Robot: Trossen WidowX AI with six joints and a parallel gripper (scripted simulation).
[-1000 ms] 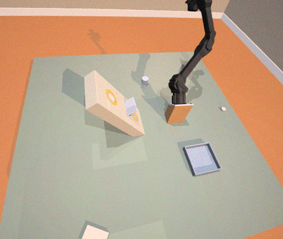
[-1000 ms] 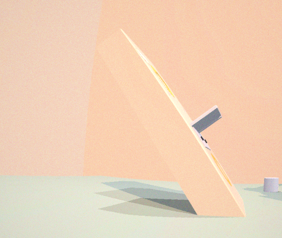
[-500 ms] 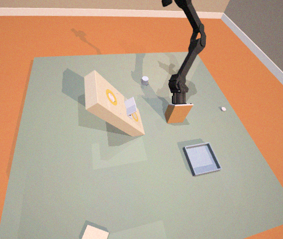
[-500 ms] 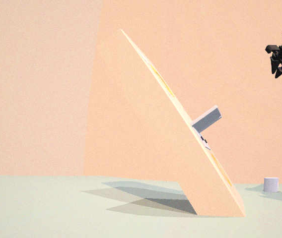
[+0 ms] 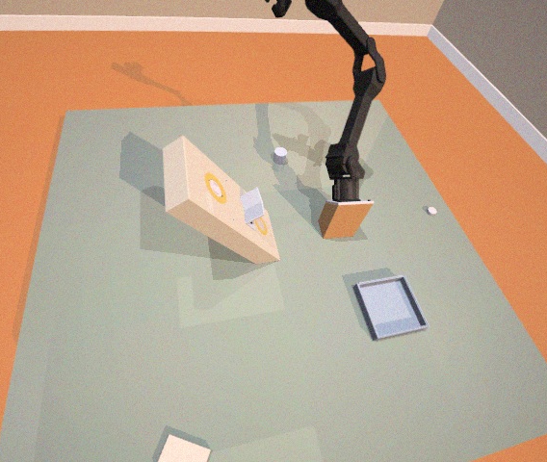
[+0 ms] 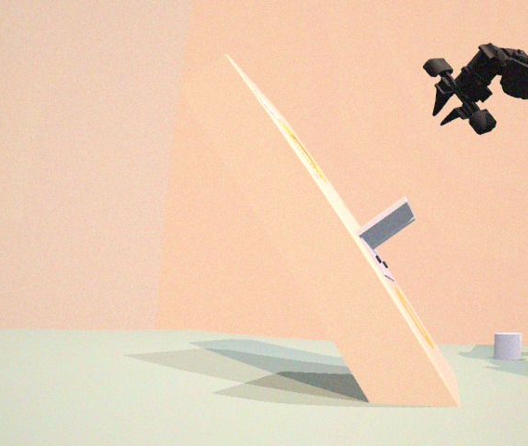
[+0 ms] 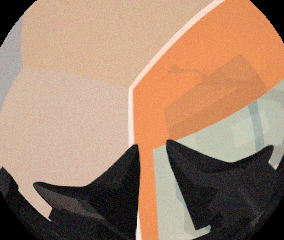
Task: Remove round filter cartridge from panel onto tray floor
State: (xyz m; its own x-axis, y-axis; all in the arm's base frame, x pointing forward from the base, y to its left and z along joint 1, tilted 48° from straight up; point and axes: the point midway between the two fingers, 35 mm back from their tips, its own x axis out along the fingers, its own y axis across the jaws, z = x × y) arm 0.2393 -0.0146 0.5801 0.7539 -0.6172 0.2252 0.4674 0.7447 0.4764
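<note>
The service panel point(image 5: 189, 168) point(image 6: 399, 355) leans back on the mat. A pale round face, seemingly the filter cartridge point(image 5: 215, 188), sits inside the panel's upper yellow ring; its slots are too small to make out. Seen nearly edge-on in the exterior view, nothing stands out from that ring. My gripper point(image 6: 437, 120) point(image 7: 152, 146) is partly open and empty, in the air in front of the panel and clear of it. In the top view it is mostly cut off at the top edge. The grey tray point(image 5: 388, 303) is empty.
A grey flap point(image 5: 252, 204) point(image 6: 388, 223) juts from the panel between the upper ring and a lower yellow ring point(image 5: 260, 225). A grey cylinder point(image 5: 279, 155) point(image 6: 508, 347) stands on the mat. An orange block point(image 5: 346, 219) is by the arm's base. A small white object point(image 5: 431, 211) lies right.
</note>
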